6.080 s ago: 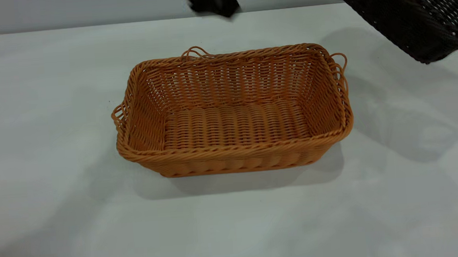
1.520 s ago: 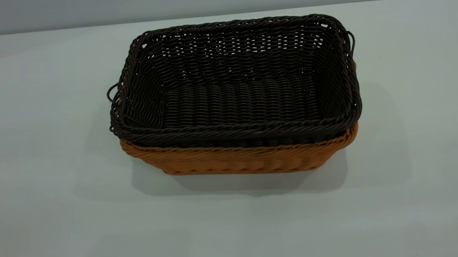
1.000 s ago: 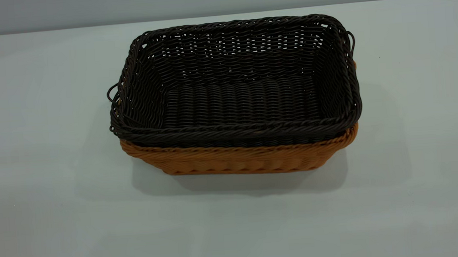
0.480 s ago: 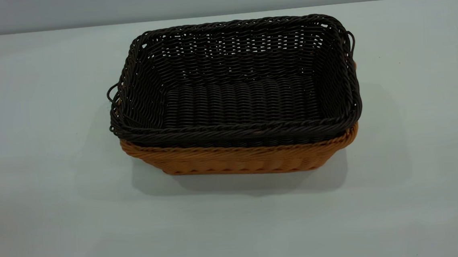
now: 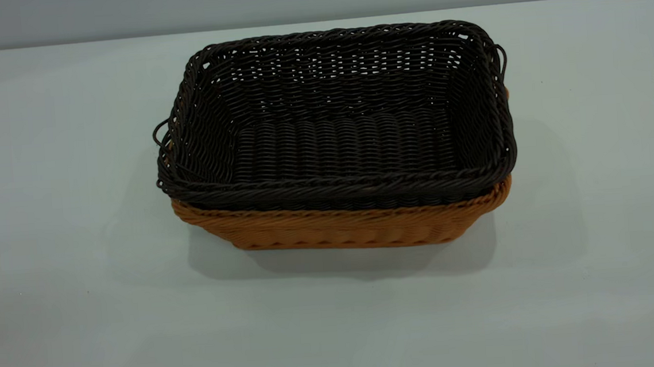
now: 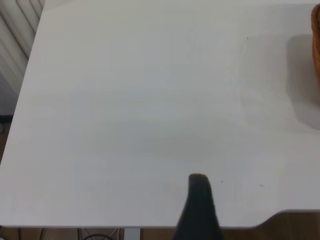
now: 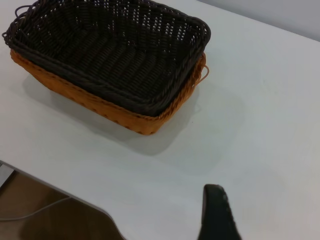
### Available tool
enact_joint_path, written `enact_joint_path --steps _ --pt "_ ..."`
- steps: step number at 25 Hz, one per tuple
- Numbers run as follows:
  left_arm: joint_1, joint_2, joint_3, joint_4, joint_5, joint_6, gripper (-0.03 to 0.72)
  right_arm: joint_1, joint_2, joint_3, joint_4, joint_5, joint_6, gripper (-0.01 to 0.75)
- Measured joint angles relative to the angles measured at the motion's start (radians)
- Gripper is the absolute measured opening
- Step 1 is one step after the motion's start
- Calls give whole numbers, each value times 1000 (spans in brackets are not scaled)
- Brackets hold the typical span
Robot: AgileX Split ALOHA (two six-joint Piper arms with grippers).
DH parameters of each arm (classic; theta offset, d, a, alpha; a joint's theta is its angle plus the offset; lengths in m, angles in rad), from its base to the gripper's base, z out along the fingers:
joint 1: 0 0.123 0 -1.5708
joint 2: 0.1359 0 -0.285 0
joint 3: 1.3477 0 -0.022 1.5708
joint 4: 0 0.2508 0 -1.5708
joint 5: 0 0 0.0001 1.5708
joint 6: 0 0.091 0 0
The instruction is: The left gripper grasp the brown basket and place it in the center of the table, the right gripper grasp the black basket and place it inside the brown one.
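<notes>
Table (image 5: 83,315), pale grey-white, one of it, biggest thing here. Wide bare surface on every side of the stack in the exterior view; far edge runs along the wall line. Left wrist view shows a table edge and a cut corner, floor below. Right wrist view shows another edge with brown floor past it.

Baskets: two, nested in one stack mid-table. Black basket (image 5: 335,142) sits inside the brown basket (image 5: 341,228), upright, its braided rim riding just above the brown rim, so only a band of the brown wall shows. Black loop handles stick out at both short ends. The stack's shadow falls on the table around it. In the left wrist view only a sliver of brown wicker shows at the picture's border.

Grippers: two, both off the stack, well apart from it, neither touching it. Left gripper (image 6: 199,210) hangs near a table edge; only one dark finger shows, so I can't tell its spread. Right gripper (image 7: 216,215) hangs over bare table beside the stack, same story: one finger visible, cannot tell.
</notes>
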Motion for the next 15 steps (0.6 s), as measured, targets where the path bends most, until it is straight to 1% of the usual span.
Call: enact_joint_path --steps 15 --pt "0 0 0 -2 0 0 543 0 -1 0 1 0 0 276"
